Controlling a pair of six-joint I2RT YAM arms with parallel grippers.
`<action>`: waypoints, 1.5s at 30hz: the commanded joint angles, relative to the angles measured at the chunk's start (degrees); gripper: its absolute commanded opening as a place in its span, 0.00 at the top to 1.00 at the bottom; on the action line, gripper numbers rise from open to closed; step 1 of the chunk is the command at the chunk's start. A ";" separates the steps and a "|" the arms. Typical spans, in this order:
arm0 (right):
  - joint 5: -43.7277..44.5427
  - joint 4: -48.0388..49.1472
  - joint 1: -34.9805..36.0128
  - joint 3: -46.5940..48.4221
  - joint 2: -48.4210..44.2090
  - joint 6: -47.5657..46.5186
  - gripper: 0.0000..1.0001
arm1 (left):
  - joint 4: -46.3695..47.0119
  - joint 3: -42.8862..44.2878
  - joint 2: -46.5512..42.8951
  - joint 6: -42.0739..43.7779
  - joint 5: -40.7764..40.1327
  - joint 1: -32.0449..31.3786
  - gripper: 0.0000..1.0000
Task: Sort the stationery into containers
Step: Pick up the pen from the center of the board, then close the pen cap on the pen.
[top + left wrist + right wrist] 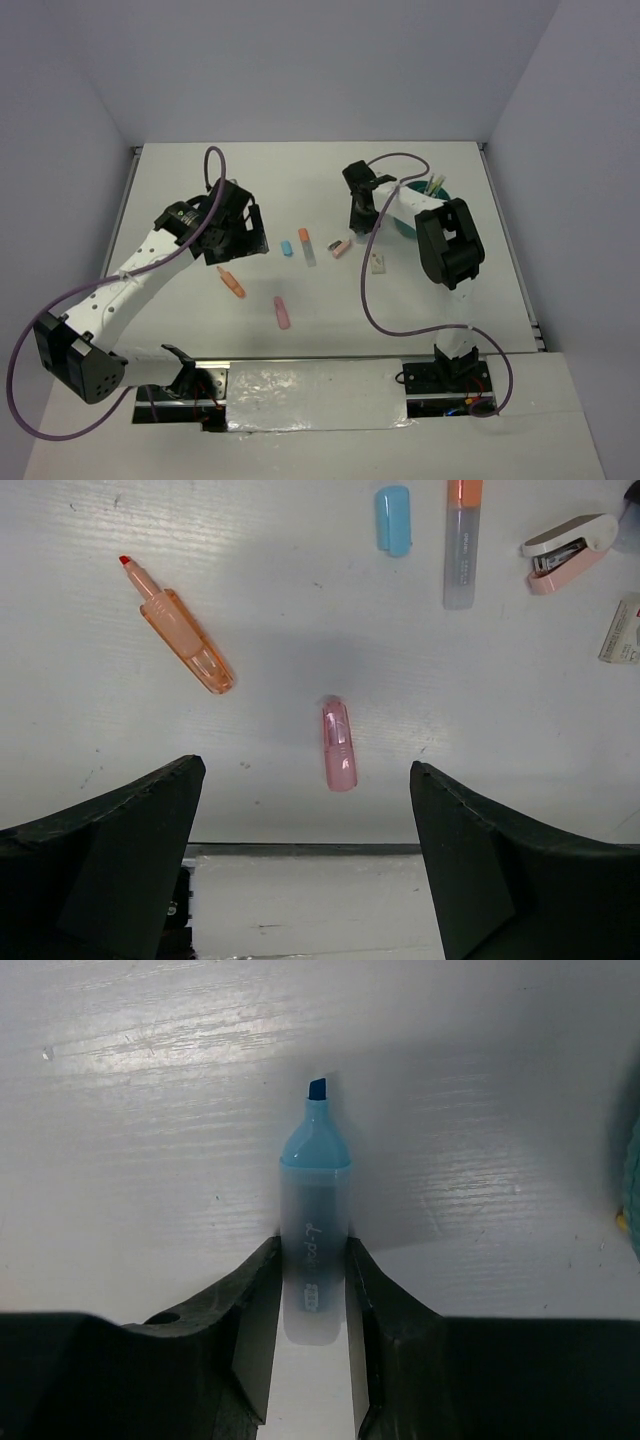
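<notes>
My right gripper (313, 1290) is shut on an uncapped blue highlighter (315, 1210), tip pointing away, over the white table. In the top view it (360, 212) hangs just left of the round teal organiser (404, 223), whose rim shows at the right wrist view's edge (633, 1175). My left gripper (305, 880) is open and empty above the table, its place in the top view (246, 235) being left of the loose items. Below it lie an orange highlighter (178, 628), a pink highlighter (338, 745), a blue cap (393, 520) and a clear orange-capped marker (463, 540).
A pink stapler (570, 552) and a small white box (622, 630) lie right of the marker. Pens stand in the organiser (435, 184). The right arm's black link (448, 245) covers part of the organiser. The table's near edge (300, 849) shows between the left fingers in the left wrist view.
</notes>
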 commanded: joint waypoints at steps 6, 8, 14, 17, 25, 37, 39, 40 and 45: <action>-0.01 4.26 -0.39 -3.53 -7.64 -1.39 0.89 | 3.24 1.87 5.10 -0.69 1.75 0.26 0.01; 1.30 3.66 -0.39 -1.34 -13.51 -2.71 1.00 | 3.69 3.80 9.31 -2.97 1.22 0.35 0.01; 0.69 -4.16 0.14 2.27 -27.23 -8.95 1.00 | 3.25 11.80 22.67 -12.28 -3.17 0.35 0.04; -1.32 -7.32 0.14 -1.41 -34.78 -11.15 1.00 | 1.94 15.75 29.17 -16.50 -5.80 0.44 0.14; -8.00 -12.95 0.84 -12.66 -54.31 -11.33 1.00 | 0.17 26.21 43.43 -13.89 -7.39 0.62 0.31; -15.74 -13.32 1.28 -18.82 -61.27 -11.68 1.00 | 8.52 19.98 46.87 -9.84 -4.41 0.70 0.34; -16.18 -13.31 1.37 -19.09 -61.28 -12.12 1.00 | 9.05 19.63 47.40 -10.10 -4.14 0.70 0.33; -16.19 -13.57 1.37 -19.09 -61.19 -12.29 1.00 | 9.66 19.54 47.66 -10.19 -3.71 0.70 0.33; -17.32 -13.31 1.37 -19.70 -61.19 -13.00 1.00 | 10.72 18.49 48.89 -10.63 -2.82 0.62 0.36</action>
